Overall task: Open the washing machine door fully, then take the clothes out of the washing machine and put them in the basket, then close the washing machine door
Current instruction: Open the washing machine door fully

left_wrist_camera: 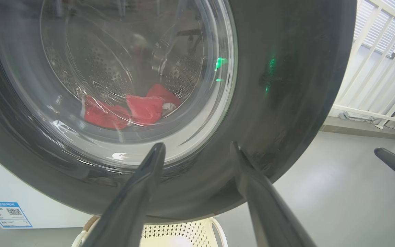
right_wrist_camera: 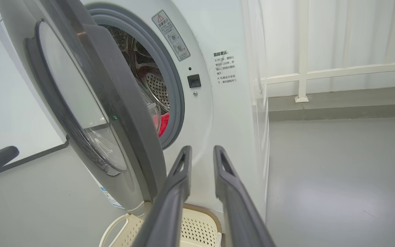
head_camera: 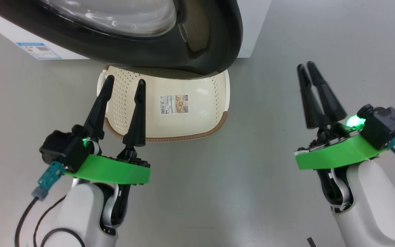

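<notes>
Logged left gripper at near left, fingers spread wide and empty, tips above the left rim of the basket, set on the grey floor close against the washing machine. Noted washing machine door standing partly open, black rim overhanging the basket's far side, with the clothes lying red at the bottom of the drum behind the door glass. Recorded right gripper at right over the floor, well apart from basket and door, fingers drawn close with a narrow gap, gripping nothing.
</notes>
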